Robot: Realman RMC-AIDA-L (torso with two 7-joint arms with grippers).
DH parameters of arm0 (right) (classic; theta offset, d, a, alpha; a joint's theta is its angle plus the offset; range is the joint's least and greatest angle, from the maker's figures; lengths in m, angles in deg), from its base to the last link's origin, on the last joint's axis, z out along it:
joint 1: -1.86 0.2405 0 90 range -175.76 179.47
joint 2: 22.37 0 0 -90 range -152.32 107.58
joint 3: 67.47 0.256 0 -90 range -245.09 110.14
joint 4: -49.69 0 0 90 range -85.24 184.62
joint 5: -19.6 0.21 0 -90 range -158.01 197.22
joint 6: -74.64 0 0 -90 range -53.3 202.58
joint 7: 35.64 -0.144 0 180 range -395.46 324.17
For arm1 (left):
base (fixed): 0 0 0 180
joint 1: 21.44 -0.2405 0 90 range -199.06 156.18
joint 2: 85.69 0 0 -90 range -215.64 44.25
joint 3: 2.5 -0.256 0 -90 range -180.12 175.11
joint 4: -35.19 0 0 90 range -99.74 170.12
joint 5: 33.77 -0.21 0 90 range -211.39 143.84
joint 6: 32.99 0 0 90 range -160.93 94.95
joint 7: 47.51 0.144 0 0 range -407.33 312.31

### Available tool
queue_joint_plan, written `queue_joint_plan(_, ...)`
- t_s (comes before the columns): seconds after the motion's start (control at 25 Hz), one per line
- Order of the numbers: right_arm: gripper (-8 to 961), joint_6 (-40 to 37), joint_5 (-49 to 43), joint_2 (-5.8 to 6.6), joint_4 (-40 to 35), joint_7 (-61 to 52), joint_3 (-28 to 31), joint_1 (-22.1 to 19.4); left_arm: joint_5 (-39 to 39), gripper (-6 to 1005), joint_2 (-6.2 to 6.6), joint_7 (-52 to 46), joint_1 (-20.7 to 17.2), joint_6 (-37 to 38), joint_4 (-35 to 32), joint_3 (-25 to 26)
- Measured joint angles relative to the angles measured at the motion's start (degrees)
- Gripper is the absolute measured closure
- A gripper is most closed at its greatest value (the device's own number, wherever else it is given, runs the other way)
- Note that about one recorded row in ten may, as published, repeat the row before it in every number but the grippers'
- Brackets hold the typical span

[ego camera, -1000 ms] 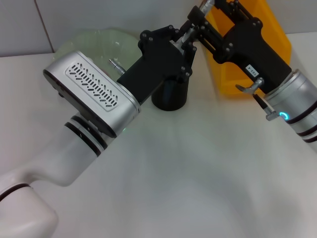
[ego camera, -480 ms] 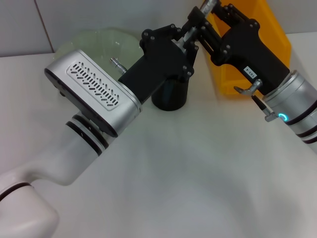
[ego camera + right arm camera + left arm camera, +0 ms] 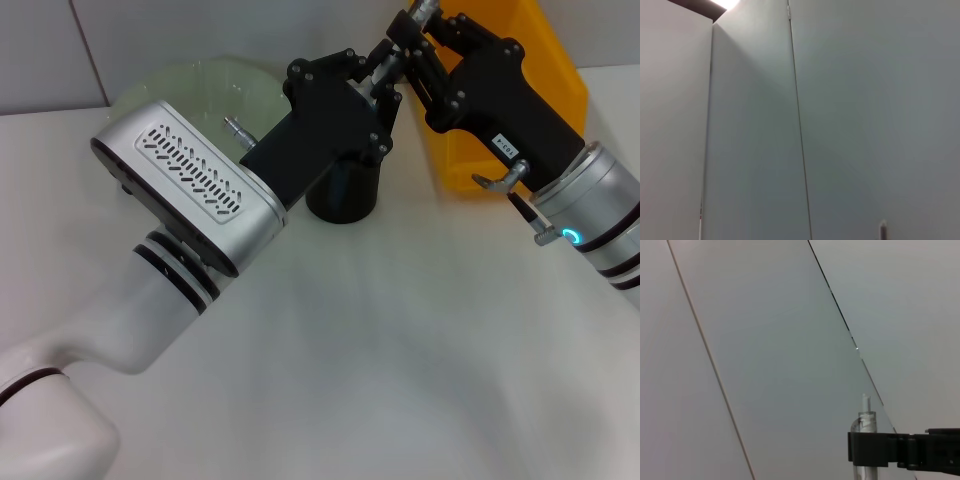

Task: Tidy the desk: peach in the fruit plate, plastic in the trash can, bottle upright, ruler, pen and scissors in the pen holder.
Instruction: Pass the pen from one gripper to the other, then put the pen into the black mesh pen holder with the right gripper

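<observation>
- A slim pale rod [image 3: 866, 415], likely the pen, though I can't be sure, sits in a black clamp in the left wrist view; in the head view it shows only as a short grey tip above the meeting grippers.
- It hangs above the black pen holder [image 3: 343, 192], which stands on the white desk [image 3: 400, 340] between the pale green fruit plate [image 3: 200, 80] and the orange trash can [image 3: 500, 100].
- The left gripper [image 3: 372, 98] and the right gripper [image 3: 405, 55] crowd together over the holder; the left one has the rod, its jaws only a little open, and the right one's jaws are closing.
- To do this well, I'd say: line the rod up vertically over the holder's mouth, lower until its end is inside the rim, then let go.
- The other arm should grip the rod first, then the left one lets go.
</observation>
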Motion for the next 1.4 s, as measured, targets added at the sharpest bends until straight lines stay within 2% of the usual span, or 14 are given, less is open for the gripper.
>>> queue_joint_plan(0.4, 704, -0.64, 0.03, 0.0, 0.06, 0.19, 0.13, 0.08, -0.12, 789, 0.0, 0.0, 0.19, 0.22, -0.03, 0.0)
queue_joint_plan(0.6, 810, -1.39, 0.31, -0.11, 0.09, 0.22, 0.56, -0.33, -0.2, 787, -0.01, 0.0, 0.14, 0.09, -0.25, -0.07)
queue_joint_plan(0.8, 816, -1.22, 0.42, -0.1, 0.09, 0.21, 1.4, -0.56, -0.08, 785, 0.01, 0.0, 0.04, 0.07, -0.41, -0.31)
queue_joint_plan(1.32, 790, 0.41, 1.16, 0.16, -1.96, 0.21, 5.77, -0.69, -0.1, 524, 0.0, 0.0, -1.97, 0.1, -1.4, -1.5)
queue_joint_plan(1.4, 784, 2.59, 1.17, 0.21, -3.04, 0.21, 6.17, 0.1, -0.22, 445, 0.43, 0.0, -5.3, -0.56, -3.45, -2.89)
